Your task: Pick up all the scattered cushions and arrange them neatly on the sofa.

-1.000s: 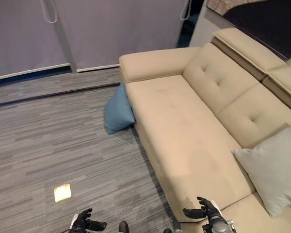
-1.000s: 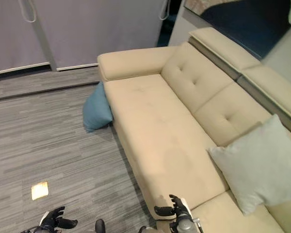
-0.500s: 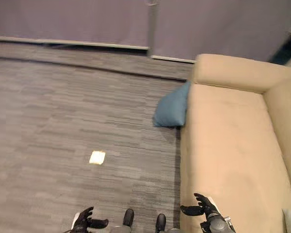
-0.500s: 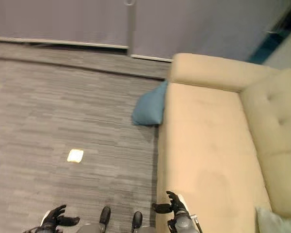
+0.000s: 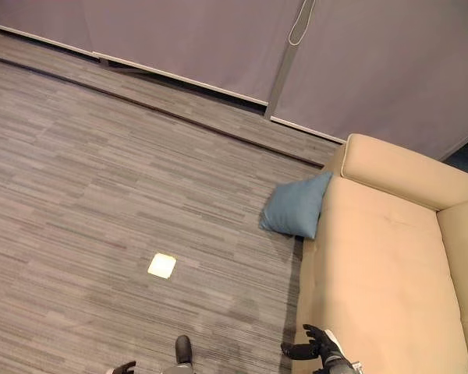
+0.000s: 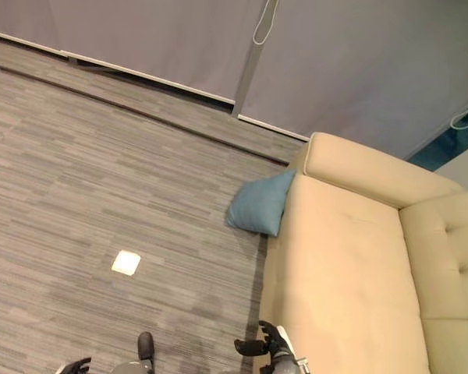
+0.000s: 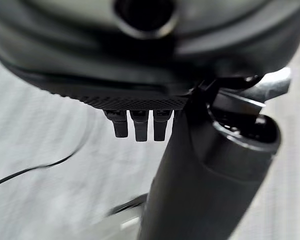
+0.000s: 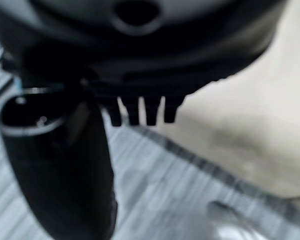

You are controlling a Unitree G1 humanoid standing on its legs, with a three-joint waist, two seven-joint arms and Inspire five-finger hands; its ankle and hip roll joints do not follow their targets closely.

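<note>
A blue cushion (image 5: 295, 207) lies on the grey carpet, leaning against the front corner of the beige sofa (image 5: 390, 273) beside its armrest (image 5: 409, 170); it also shows as the blue cushion (image 6: 259, 204). My right hand (image 5: 312, 350) hangs low over the sofa's front edge, far short of the cushion, its fingers spread and holding nothing. In the right wrist view the right hand's fingers (image 8: 140, 110) point straight out over carpet and sofa edge. My left hand (image 6: 74, 365) sits at the bottom edge over the carpet, and the left hand's fingers (image 7: 136, 125) extend straight and empty.
A small pale square (image 5: 161, 266) is set in the carpet left of the sofa. Grey curtains (image 5: 218, 39) with a floor rail (image 5: 179, 78) run along the far wall. Open carpet (image 5: 86, 195) stretches to the left of the cushion.
The whole view has swung left and shifted: the sofa and blue cushion now sit farther right, more carpet shows. My hands stay low and empty; the left one has slipped to the frame's bottom edge.
</note>
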